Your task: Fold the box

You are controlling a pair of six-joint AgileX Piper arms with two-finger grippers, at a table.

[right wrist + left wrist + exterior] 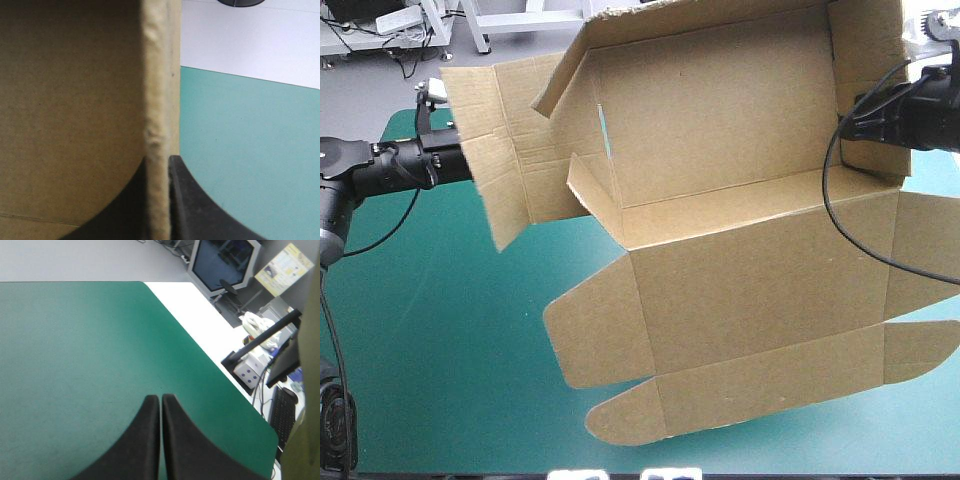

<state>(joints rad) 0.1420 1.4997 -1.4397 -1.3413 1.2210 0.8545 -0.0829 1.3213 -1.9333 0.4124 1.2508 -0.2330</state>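
Right gripper [159, 159]: black fingers all but closed, pinching the raw edge of a raised wall of the box [70, 100], one finger inside the wall and one outside. Left gripper [160, 397]: fingers pressed together in a pointed arch with nothing between them, only bare cover ahead of it. In the high view this arm reaches to the splayed left side panel [490, 170], but whether it touches the board cannot be told.

The box appears to be held up above the table by the right-hand grip, its open inside turned toward the camera. The base, rear wall and right wall already form a corner. The left side panel stands outward, untucked. The broad front panels and their rounded tabs [620, 420] hang flat toward the table's near edge.

By this showing the fold is roughly midway. Walls are creased and partly raised, while the left side remains to be brought in and the front panels to be tucked.

The teal-green cover [440, 330] is smooth and carries nothing else. Pale floor lies beyond the table's far edge.
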